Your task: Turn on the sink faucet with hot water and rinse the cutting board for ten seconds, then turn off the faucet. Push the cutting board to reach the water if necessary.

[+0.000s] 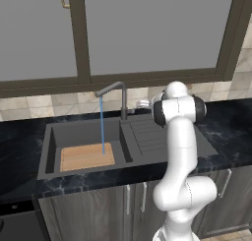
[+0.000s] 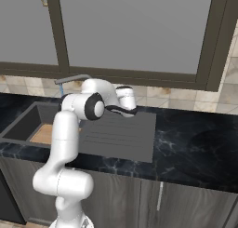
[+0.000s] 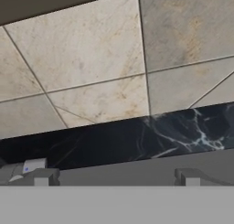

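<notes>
A kitchen: sink (image 1: 49, 151) and faucet (image 1: 118, 95) left of the claw (image 3: 114, 177), tiled wall (image 3: 91, 58) ahead, cabinets (image 1: 113, 210) below.

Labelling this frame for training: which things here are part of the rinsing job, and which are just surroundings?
Job:
sink faucet
water
cutting board
sink
gripper, open

Surroundings:
black countertop
tiled backsplash
window
cabinet doors

The arm (image 2: 69, 124) hides most of the cutting board (image 2: 42, 135).
</notes>
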